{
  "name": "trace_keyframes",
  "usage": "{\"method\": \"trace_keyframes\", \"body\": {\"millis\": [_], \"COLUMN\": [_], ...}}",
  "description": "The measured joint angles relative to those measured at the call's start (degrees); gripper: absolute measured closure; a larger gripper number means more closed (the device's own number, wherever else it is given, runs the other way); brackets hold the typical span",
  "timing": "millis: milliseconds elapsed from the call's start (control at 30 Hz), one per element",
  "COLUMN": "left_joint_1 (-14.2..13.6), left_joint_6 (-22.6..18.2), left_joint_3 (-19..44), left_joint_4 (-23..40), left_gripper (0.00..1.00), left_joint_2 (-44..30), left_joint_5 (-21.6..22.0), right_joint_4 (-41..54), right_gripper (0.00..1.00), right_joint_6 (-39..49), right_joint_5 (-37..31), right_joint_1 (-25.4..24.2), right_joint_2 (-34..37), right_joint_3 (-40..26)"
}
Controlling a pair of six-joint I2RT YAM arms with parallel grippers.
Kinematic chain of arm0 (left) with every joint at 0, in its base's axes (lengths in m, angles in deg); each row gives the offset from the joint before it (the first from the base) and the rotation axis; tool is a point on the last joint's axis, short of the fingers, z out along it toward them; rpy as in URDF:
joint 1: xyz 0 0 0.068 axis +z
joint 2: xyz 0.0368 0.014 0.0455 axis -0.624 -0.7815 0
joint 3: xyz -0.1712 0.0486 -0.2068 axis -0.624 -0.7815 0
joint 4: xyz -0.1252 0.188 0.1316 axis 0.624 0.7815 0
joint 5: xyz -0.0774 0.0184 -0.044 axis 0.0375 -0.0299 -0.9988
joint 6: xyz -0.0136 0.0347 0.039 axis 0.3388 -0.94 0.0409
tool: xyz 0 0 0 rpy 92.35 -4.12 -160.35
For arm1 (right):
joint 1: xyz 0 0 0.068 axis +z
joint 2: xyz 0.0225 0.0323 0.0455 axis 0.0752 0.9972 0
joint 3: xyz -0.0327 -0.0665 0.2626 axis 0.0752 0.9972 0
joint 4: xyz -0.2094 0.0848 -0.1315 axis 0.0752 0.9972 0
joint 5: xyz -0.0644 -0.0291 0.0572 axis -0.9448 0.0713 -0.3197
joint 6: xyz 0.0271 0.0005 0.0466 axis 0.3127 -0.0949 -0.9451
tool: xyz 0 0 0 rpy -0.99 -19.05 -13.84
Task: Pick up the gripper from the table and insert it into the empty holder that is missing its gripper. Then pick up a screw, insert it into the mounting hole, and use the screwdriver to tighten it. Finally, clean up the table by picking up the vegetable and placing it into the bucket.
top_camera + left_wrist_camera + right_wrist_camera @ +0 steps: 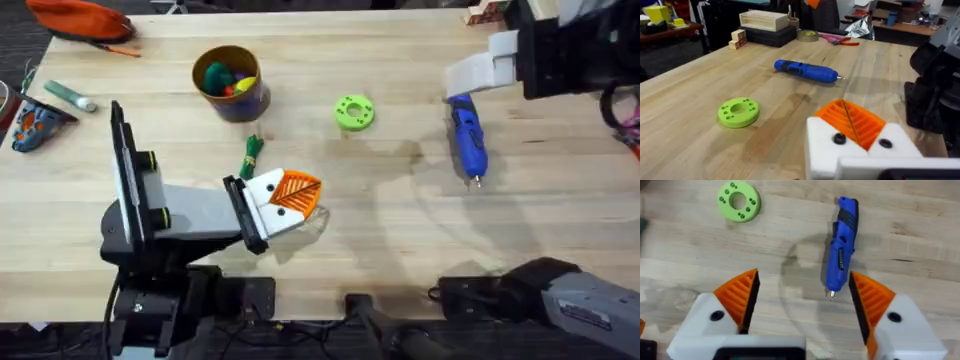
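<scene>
The left gripper sits low in the center-left of the overhead frame, its white mounts pointing right and its orange ribbed pads pressed together with nothing between them. The vegetable lies on the table just above that gripper, touching nothing. Above it, in the upper left-center, stands the bucket, with small colored toys inside. The green disc lies flat to the right of the bucket, well apart from it.

The screwdriver lies in the upper right of the overhead frame, tip pointing toward the bottom edge. At its top end a white holder on a black arm reaches in from the upper right; whether it touches the screwdriver is hard to tell from above.

In the right wrist view the right gripper is spread wide and empty, with the screwdriver's metal tip lying on the table between its two orange pads and the disc at the frame's upper left.

At the far left of the overhead frame lie a grey-green marker and an orange pouch.
</scene>
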Motion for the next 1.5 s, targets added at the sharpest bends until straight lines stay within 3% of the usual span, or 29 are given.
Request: {"method": "trace_keyframes", "body": {"millis": [600,733,1133,1500], "left_joint_1": [0.0,0.0,0.0,0.0], "left_joint_6": [0.0,0.0,0.0,0.0], "left_joint_3": [0.0,0.0,0.0,0.0], "left_joint_4": [0.0,0.0,0.0,0.0], "left_gripper": [0.985,0.985,0.985,0.985], "left_joint_2": [0.0,0.0,0.0,0.0], "left_joint_5": [0.0,0.0,0.0,0.0], "right_joint_4": [0.3,1.3,0.3,-3.9], "right_gripper": [0.008,0.007,0.007,0.008], "right_joint_6": [0.0,0.0,3.7,7.5], "right_joint_5": [-1.3,-2.1,-1.2,0.2], "right_joint_1": [-0.1,-2.0,-11.6,-13.1], "right_joint_2": [0.0,0.8,12.9,26.0], "right_joint_3": [0.0,0.0,0.0,0.0]}}
